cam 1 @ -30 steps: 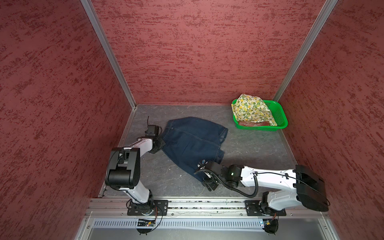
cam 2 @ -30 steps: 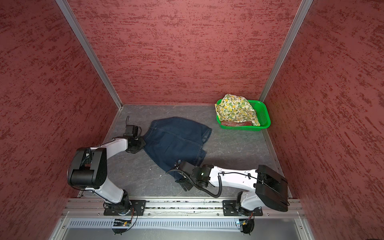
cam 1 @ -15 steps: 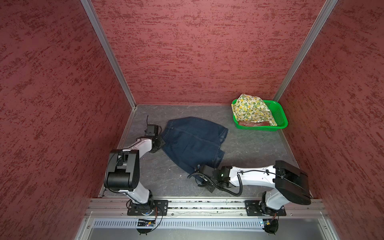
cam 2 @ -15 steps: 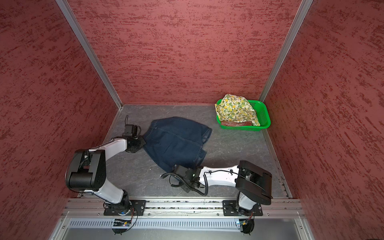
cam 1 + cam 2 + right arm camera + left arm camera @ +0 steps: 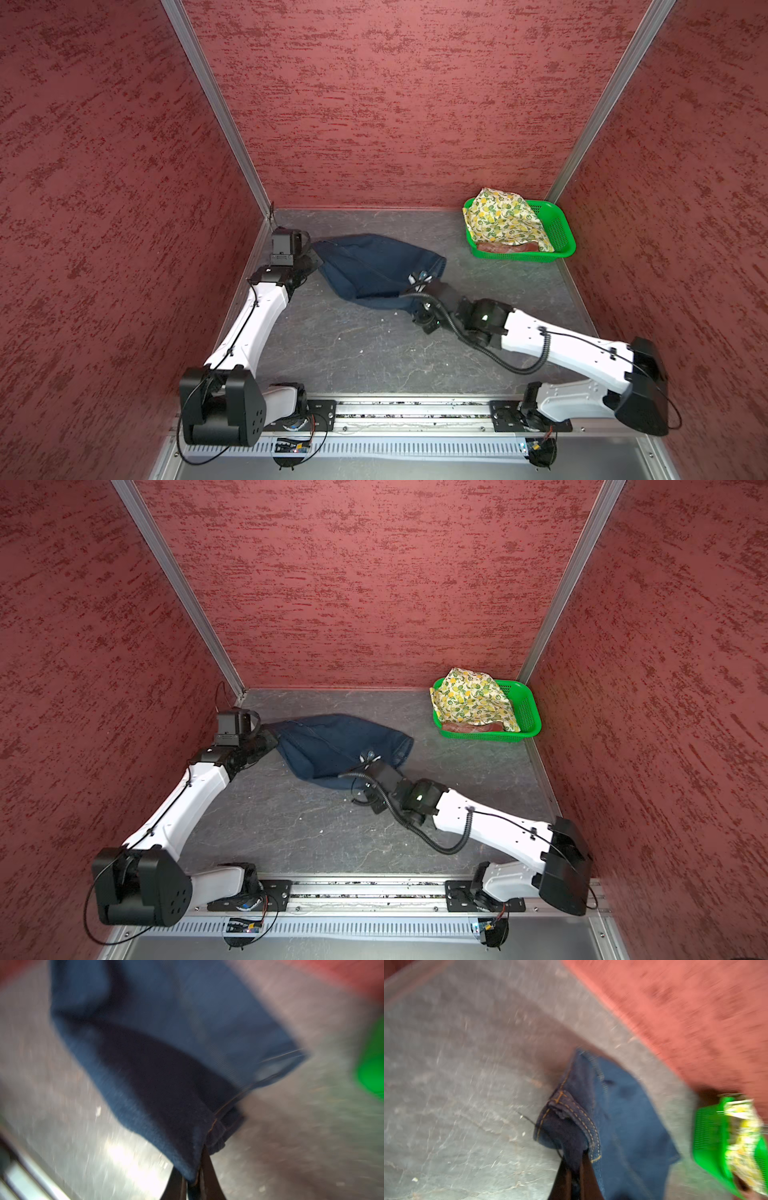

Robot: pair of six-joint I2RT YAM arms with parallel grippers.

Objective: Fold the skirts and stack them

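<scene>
One navy denim skirt (image 5: 374, 270), sagging pouch, green perforated basket (image 5: 559, 230)

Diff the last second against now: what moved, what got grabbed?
The right gripper closed on the denim skirt at its near corner and carried it up and back, so the flat cloth now bulges. The left gripper stayed shut on the far-left corner and lifted it almost straight up. Unchanged: lemon skirt and plaid skirt in the green basket.
</scene>
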